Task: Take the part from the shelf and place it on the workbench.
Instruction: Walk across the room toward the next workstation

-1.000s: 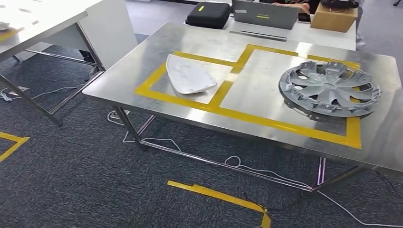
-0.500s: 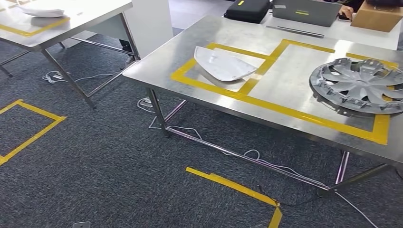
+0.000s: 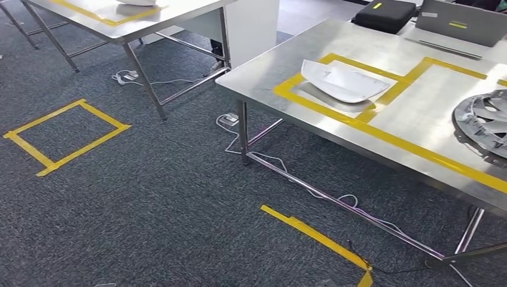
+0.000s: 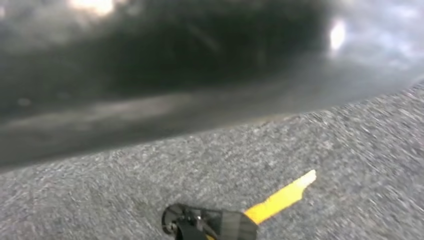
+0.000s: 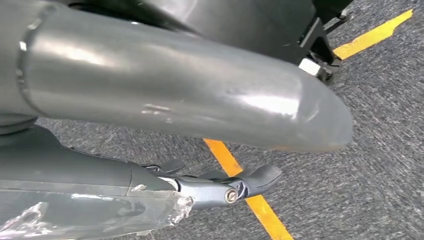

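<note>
Hanging low beside the body, the right hand [image 5: 150,100] holds nothing: its thick thumb and dark fingers [image 5: 250,181] stay apart, above the carpet [image 5: 380,150] and a strip of yellow tape [image 5: 260,210]. For the left hand we cannot tell the state, because the left wrist view is blurred. In the head view we see the white part [image 3: 344,82] lying on the steel workbench [image 3: 263,78], inside a yellow frame [image 3: 335,113], with a grey wheel cover [image 3: 484,122] further right. Compared with one second ago, the whole picture has shifted right, so the camera turned left; the things themselves did not move.
</note>
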